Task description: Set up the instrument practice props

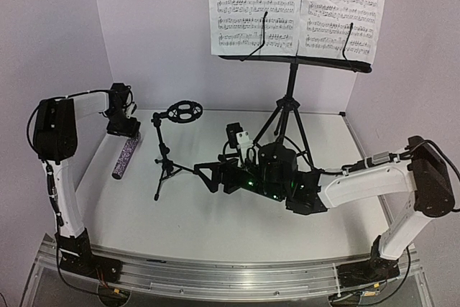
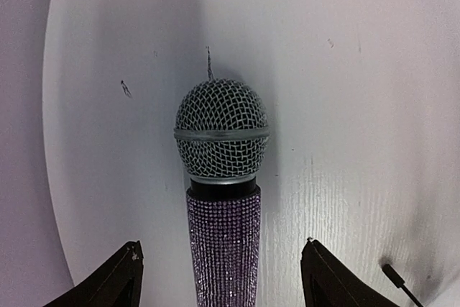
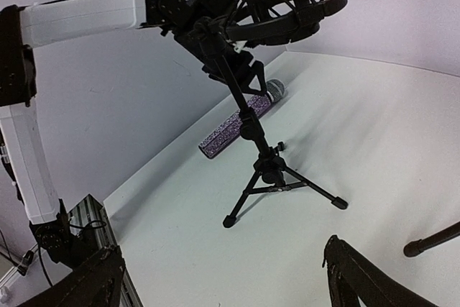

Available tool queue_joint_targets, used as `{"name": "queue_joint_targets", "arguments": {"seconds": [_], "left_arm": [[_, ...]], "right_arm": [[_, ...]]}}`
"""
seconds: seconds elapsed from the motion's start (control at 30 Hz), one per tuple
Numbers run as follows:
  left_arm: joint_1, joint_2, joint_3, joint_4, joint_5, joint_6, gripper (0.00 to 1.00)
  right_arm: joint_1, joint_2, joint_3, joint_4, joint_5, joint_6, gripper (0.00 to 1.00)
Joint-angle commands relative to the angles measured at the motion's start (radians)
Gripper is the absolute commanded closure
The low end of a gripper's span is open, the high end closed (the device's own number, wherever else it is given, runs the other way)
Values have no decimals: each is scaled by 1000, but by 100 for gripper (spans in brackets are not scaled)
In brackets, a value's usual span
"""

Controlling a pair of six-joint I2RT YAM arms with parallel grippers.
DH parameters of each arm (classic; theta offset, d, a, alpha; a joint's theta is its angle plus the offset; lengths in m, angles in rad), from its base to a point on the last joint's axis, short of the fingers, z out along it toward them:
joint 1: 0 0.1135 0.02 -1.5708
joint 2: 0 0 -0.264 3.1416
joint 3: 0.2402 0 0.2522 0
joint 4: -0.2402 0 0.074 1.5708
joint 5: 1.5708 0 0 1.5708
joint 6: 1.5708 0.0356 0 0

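The glittery purple microphone (image 1: 124,157) lies flat on the table (image 1: 215,221) at the left, silver mesh head (image 2: 221,131) toward the back wall. My left gripper (image 1: 123,130) hangs over its head end. In the left wrist view this gripper (image 2: 222,244) is open and straddles the purple handle (image 2: 224,249), with a gap on each side. The small black mic stand (image 1: 167,156) is upright just right of the microphone, its ring holder (image 1: 185,111) empty. My right gripper (image 1: 205,177) is open, raised and right of that stand (image 3: 262,156). The tall music stand (image 1: 291,95) holds two sheet-music pages (image 1: 255,5) at the back.
White walls close in the table at the left, back and right. A music stand leg tip (image 3: 413,248) lies near my right fingers. My left arm (image 3: 86,16) reaches along the left wall. A metal rail (image 1: 215,275) runs along the near edge.
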State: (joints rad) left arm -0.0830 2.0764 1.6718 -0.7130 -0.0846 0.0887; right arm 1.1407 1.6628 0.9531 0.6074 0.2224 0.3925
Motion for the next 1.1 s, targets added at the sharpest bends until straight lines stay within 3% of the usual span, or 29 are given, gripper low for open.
{"name": "queue_joint_targets", "arguments": {"seconds": [0.0,0.43,0.57,0.73,0.93,1.07], "left_arm": [[3,46,61,0,-35,3,27],[5,238,147,-28,-33,51,57],[11,199,137,-21,-10,29,99],[14,-45,69,43,89,-5,100],[9,-441,-106,317,303,-5,100],[8,-624,-181,463,524,-42,100]], "right_arm": [[10,-71,-25,0,29,-22,6],[11,-104,-45,-21,77,-34,6],[11,-123,-54,-26,81,-38,6],[18,-152,-59,-47,85,-68,6],[21,-213,-120,-73,150,-111,4],[21,-271,-195,-127,260,-113,2]]}}
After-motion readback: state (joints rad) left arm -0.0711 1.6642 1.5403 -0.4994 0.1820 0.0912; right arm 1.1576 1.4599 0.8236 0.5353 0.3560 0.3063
